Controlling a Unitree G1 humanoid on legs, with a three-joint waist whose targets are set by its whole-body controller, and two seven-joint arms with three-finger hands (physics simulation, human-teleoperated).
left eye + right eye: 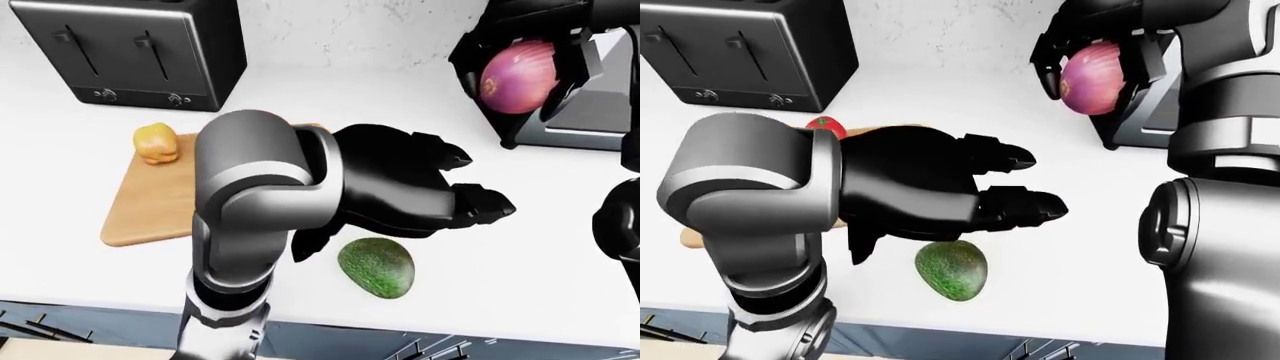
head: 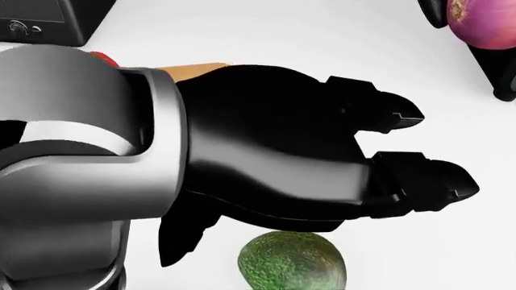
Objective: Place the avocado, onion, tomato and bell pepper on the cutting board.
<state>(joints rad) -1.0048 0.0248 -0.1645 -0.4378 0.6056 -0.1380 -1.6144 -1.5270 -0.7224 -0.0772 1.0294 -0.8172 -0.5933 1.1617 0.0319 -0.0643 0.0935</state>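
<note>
A green avocado (image 1: 377, 266) lies on the white counter, to the right of the wooden cutting board (image 1: 145, 206). My left hand (image 1: 485, 184) hovers just above and beyond the avocado, fingers spread open and holding nothing. A yellow bell pepper (image 1: 155, 142) sits on the board's top left corner. The red tomato (image 1: 826, 126) also rests on the board, mostly hidden behind my left forearm. At the top right, my right hand (image 1: 1090, 71) is raised above the counter, shut on the purple onion (image 1: 517, 69).
A black toaster (image 1: 140, 52) stands at the top left, behind the board. A dark appliance (image 1: 590, 112) stands at the right, behind the onion. The counter's near edge (image 1: 420, 330) runs just below the avocado, with drawer handles underneath.
</note>
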